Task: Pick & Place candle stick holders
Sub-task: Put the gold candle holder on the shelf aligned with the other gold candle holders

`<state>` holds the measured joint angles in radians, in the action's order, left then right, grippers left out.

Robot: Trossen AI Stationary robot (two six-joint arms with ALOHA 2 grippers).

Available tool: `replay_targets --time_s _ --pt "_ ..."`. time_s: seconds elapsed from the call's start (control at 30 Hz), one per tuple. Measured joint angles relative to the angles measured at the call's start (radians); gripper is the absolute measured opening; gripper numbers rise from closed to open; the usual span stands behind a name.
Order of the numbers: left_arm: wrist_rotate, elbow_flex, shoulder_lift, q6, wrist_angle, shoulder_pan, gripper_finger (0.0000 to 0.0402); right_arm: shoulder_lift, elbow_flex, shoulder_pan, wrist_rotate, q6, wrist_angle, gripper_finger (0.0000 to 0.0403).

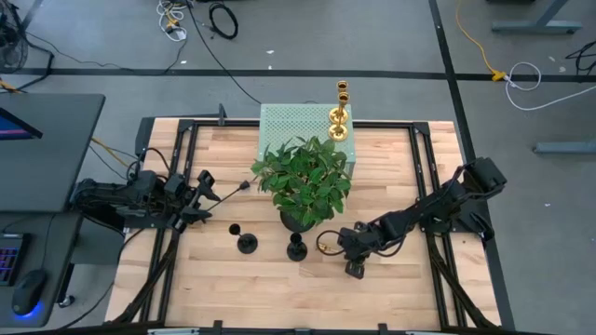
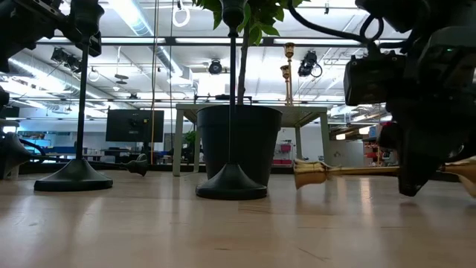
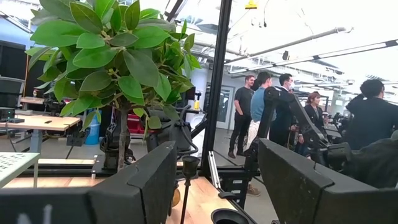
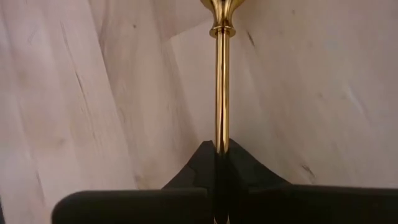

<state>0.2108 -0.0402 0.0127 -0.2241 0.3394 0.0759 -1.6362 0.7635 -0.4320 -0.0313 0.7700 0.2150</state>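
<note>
Wooden table [image 1: 391,279] with a potted plant [image 1: 303,181] at its centre and a pale green perforated box [image 1: 284,126] at the far edge. The right gripper [image 1: 346,251], low over the table just beside the plant pot, is pinched tight on the stem of a gold candlestick [image 4: 222,93] lying flat on the wood, probably gripped mid-stem so it can be lifted and stood upright. The left gripper [image 1: 207,195], raised at the left side, has its fingers spread and holds nothing; it appears to wait. Count: three gold candlesticks, one lying, two upright [image 1: 339,116] on the box's right end, likely the placing spot; three black candlesticks [image 1: 247,242], [image 1: 296,247] two upright before the plant, one lying at the left.
</note>
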Motion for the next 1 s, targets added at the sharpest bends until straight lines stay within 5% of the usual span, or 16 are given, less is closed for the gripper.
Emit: replay_targets --time_s 0.3,1.0 --pt "0.0 0.0 0.0 0.0 0.0 0.0 0.0227 0.097 0.0 0.0 0.069 0.006 0.107 0.0005" --pt "0.0 0.0 0.0 0.0 0.0 0.0 0.0227 0.4 0.0 0.0 0.465 0.098 0.33 0.0005"
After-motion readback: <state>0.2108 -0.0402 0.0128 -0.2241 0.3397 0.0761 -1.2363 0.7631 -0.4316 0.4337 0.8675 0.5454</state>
